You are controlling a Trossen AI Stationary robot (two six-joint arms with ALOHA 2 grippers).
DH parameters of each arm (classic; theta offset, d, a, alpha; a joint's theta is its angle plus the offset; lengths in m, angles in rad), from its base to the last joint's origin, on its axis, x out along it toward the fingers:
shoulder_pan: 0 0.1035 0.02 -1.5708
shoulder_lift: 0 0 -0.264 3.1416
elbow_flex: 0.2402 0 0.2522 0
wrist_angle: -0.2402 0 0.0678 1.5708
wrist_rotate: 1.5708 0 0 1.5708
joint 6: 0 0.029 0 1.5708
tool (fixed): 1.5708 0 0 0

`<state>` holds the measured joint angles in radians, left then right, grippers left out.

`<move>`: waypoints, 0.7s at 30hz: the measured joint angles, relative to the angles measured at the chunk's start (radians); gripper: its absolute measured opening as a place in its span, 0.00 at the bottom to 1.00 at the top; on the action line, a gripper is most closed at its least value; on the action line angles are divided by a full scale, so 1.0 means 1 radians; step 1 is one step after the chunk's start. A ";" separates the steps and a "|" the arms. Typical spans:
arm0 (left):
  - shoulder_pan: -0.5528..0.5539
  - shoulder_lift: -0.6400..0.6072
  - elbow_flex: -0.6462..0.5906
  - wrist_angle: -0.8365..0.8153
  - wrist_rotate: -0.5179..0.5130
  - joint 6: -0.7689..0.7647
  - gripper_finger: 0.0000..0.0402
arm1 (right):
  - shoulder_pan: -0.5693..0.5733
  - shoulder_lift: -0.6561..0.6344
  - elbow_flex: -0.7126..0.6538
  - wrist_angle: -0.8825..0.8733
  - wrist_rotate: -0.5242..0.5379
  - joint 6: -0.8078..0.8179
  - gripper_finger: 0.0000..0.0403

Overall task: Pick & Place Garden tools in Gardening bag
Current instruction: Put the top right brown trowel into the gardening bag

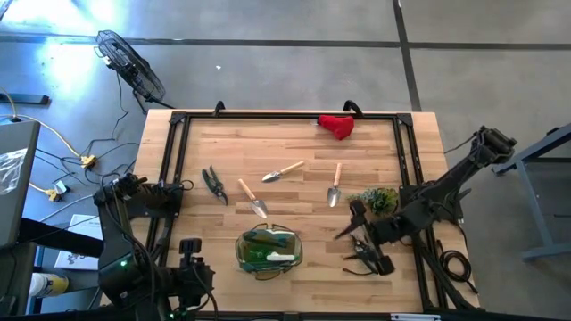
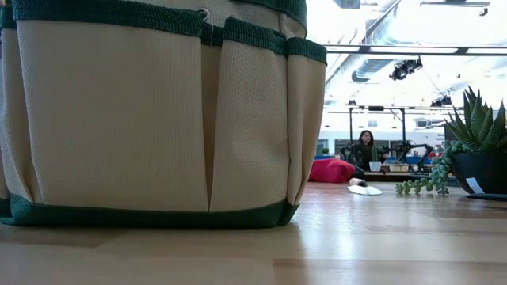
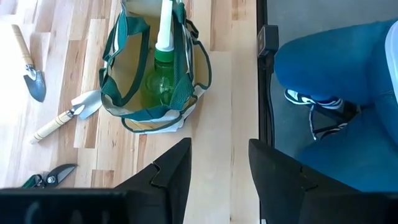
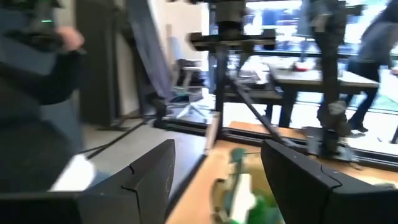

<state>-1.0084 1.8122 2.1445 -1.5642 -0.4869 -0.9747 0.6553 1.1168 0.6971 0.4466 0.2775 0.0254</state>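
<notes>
Both pairs of jaws stand parted with nothing between them. In its own wrist view the right gripper shows two dark fingers spread wide over the table edge, and in the high view it is raised high at the table's right side, beside a small potted plant. The left gripper waits off the near left corner, its fingers apart above bare wood just short of the gardening bag. That bag stands upright near the front edge at the middle of the table, and a green-and-white bottle already lies inside it. Three wooden-handled tools remain out on the boards behind the bag: a trowel just behind its rim, a second trowel farther back, and another trowel to the right of those. Black pruning shears lie to the left of the tools, and a red fabric bundle rests at the far edge.
</notes>
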 joint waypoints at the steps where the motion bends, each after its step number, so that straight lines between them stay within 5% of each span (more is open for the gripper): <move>1: 0.000 0.000 0.000 0.000 -0.004 0.001 0.38 | -0.021 0.000 0.000 0.008 -0.001 0.002 0.57; 8: 0.000 0.000 0.000 -0.002 -0.082 0.027 0.38 | -0.200 0.000 0.000 0.050 -0.053 0.147 0.57; 14: 0.000 0.000 0.000 -0.007 -0.159 0.043 0.38 | -0.373 0.000 0.000 -0.129 -0.089 0.331 0.57; 21: 0.043 -0.015 0.014 -0.006 -0.457 0.421 0.38 | -0.593 0.000 0.000 -0.291 -0.099 0.479 0.57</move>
<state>-0.9654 1.7969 2.1588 -1.5700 -0.9440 -0.5534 0.0625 1.1168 0.6971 0.1553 0.1783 0.5044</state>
